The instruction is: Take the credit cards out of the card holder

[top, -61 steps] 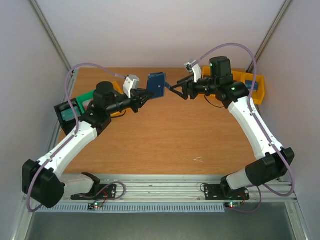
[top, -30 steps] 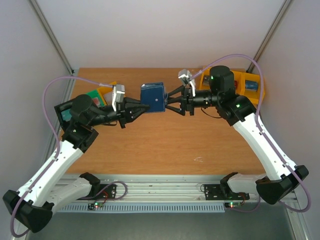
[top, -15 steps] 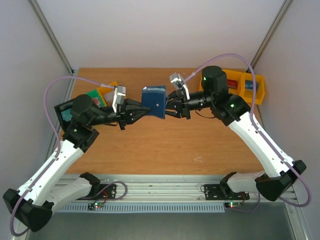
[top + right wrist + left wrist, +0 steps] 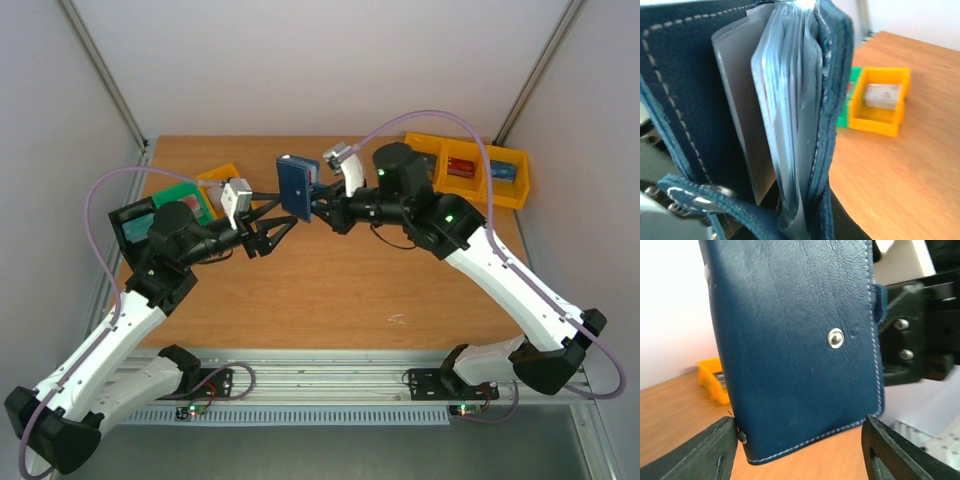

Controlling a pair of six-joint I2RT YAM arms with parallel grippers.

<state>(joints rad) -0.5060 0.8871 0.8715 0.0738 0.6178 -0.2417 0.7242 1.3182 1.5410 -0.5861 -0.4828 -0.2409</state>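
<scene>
The card holder (image 4: 296,187), a navy wallet with pale stitching, hangs in the air above the back middle of the table. My right gripper (image 4: 320,206) is shut on its right edge. My left gripper (image 4: 281,217) is open just left of it and below it. In the left wrist view the card holder (image 4: 795,350) fills the frame with its snap stud facing me, and both fingers (image 4: 700,455) stand wide apart of it. In the right wrist view the card holder (image 4: 685,100) gapes, showing pale grey credit cards (image 4: 735,115) and clear sleeves edge-on.
Yellow bins (image 4: 470,168) with small items sit at the back right. A yellow bin (image 4: 220,182), a green bin (image 4: 180,200) and a black bin (image 4: 130,222) stand at the back left. The yellow bin (image 4: 880,107) holds a small box. Bare wood lies in front.
My left gripper has opened and let go of the card holder. My right gripper has shut on it and carried it left.
</scene>
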